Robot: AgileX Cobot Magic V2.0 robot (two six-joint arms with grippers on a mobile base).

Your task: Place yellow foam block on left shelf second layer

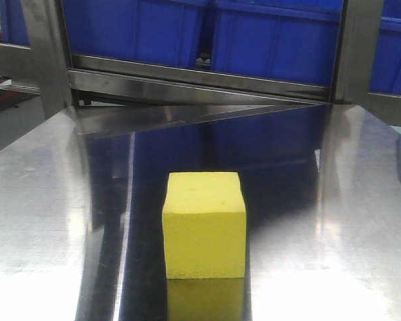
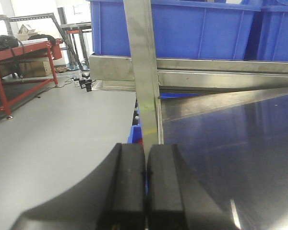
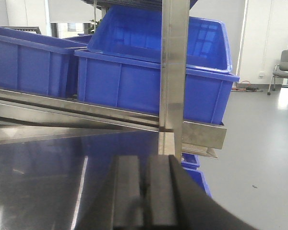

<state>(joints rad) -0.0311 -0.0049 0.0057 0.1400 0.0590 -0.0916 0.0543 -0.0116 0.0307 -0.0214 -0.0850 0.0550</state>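
Jaws closed and empty, left and right; yellow foam block untouched.

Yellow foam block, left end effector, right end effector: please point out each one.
Yellow foam block (image 1: 204,231): exterior front-facing view, middle of its front face.
Left end effector (image 2: 145,160): left wrist view, seam between its shut fingertips.
Right end effector (image 3: 144,167): right wrist view, seam between its shut fingertips.

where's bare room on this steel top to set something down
Bare shiny steel tabletop lies on both sides of the bright yellow foam block, and behind it up to the shelf rail. Crowded above that rail: blue plastic bins packed side by side.
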